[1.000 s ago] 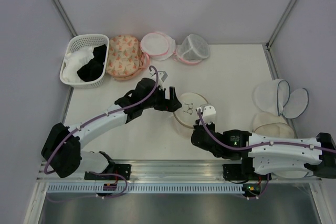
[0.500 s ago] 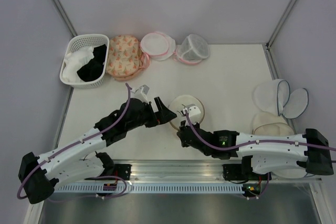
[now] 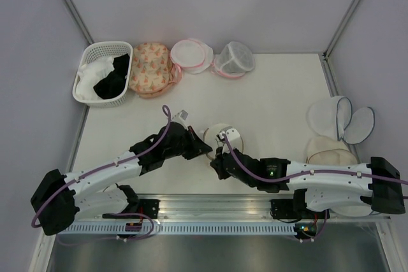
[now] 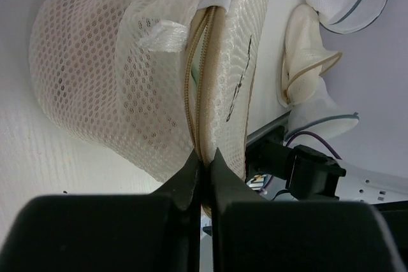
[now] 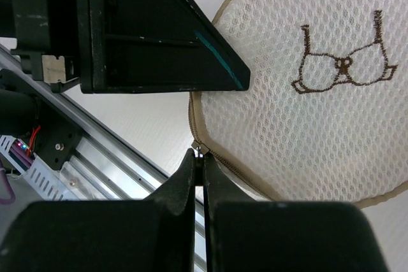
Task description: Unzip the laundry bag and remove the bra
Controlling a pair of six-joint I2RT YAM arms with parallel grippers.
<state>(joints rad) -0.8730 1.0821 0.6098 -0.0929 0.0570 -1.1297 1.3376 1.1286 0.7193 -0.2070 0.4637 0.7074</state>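
laundry bag (image 3: 226, 133): lower centre of top view, on surface (image 3: 127, 125). left end effector (image 4: 203, 164): clenched on bag's rim. right end effector (image 5: 199, 160): clenched on zip pull (image 5: 199, 151). zip only partly parted; bra (image 4: 76, 55) inside, removal outstanding.

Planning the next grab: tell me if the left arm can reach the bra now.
Probably not yet. The bra is inside the laundry bag, only a pale green tint showing, and the zip shows only a narrow gap. The left gripper is shut on the bag's zip seam.
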